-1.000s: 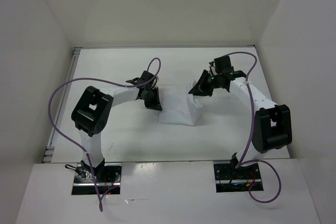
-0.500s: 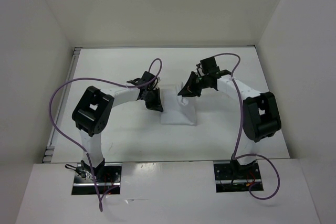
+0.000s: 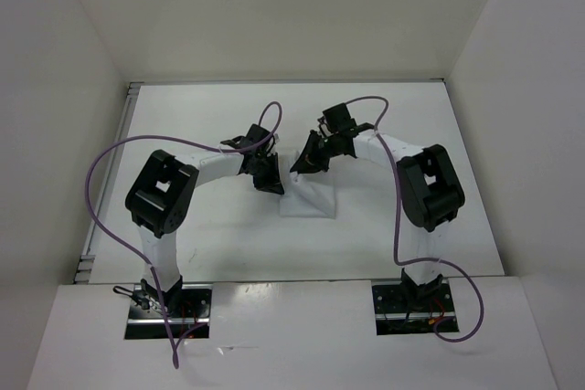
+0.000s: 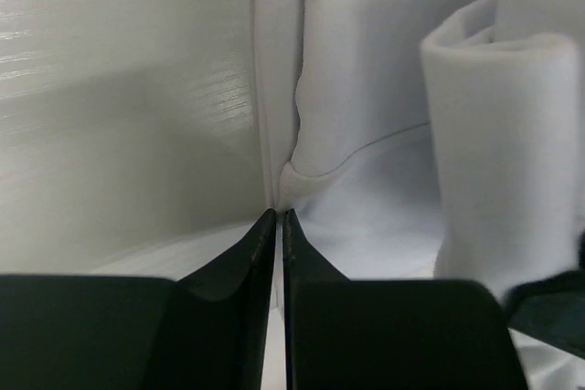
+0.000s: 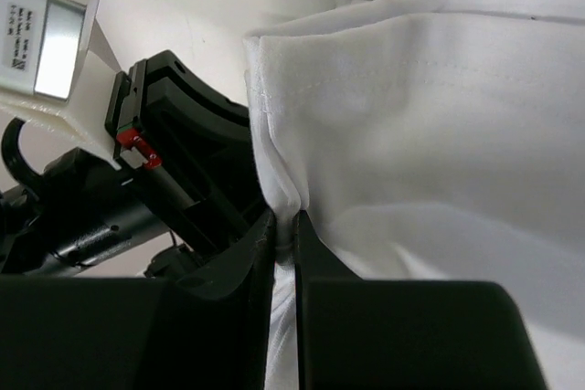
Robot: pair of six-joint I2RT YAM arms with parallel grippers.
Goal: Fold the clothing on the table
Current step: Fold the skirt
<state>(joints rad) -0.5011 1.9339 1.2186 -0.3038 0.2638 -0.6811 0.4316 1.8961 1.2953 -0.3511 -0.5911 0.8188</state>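
The right gripper (image 3: 305,160) had swung in across the table (image 3: 183,125) over the last second, carrying one edge of the white cloth (image 3: 309,200) with it, and now hung just beside the left gripper (image 3: 268,178), which had not stirred. The cloth, spread wider a moment before, had drawn into a narrow block lying below and between the two sets of jaws. That suggested a fold across the width was nearly closed, with only the lowering and release of the carried edge left for this step.

The right jaws were pressed almost together on a stitched hem, the thin fabric bunched into a small ridge between the tips and draping away smoothly ahead of them and to their right. To the left of those jaws, close by, stood the black body of the other gripper. The left jaws were likewise all but closed, seemingly nipping the cloth's thin edge where it met the bare tabletop. Ahead of them lay a flat doubled layer with a soft rounded border, and to their right a tall, loosely rolled loop of the raised fabric. The cloth looked light, matte and limp, and the tabletop smooth and faintly glossy.
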